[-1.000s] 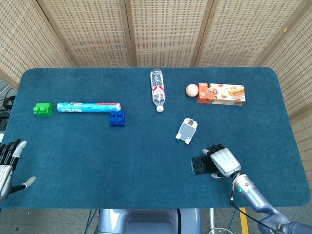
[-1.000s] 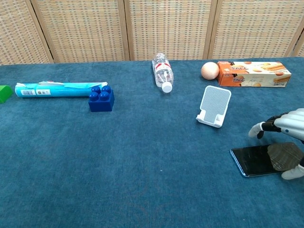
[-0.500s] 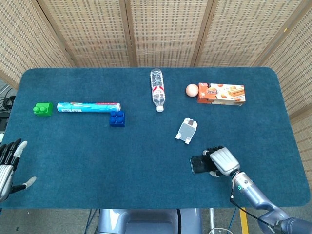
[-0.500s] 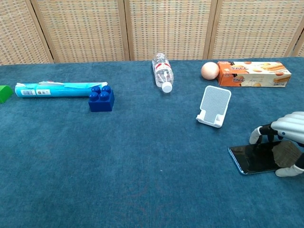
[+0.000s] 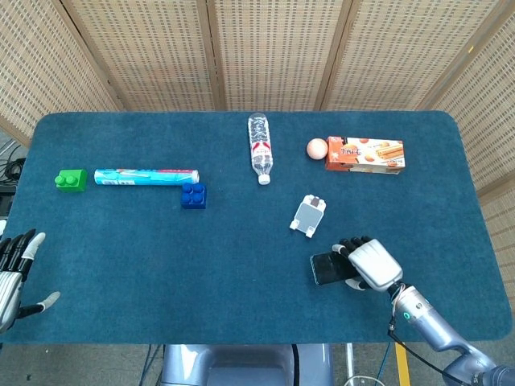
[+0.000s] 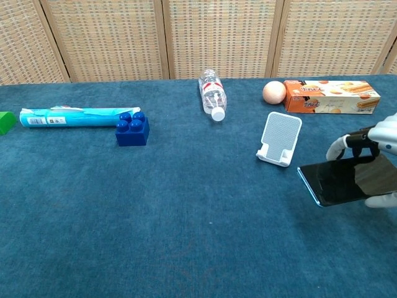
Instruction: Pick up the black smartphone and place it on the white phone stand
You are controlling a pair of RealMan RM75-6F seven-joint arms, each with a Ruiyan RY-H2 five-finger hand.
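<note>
Our right hand (image 6: 372, 162) grips the flat black glass smartphone (image 6: 338, 184), which we judge lifted, just right of the white plastic phone stand (image 6: 280, 138). Our left hand (image 5: 14, 269) idles, fingers spread. Next: carry it stand-ward, tilting upright.

- No legible text, brand, number or sign can be read in either view.
- Printed lettering is present on the orange snack box (image 6: 331, 96), but it is too small to be read.
- A red and white label is carried on the water bottle (image 5: 259, 149); its print is blurred.
- Print on the blue tube (image 5: 146, 176) cannot be resolved.
</note>
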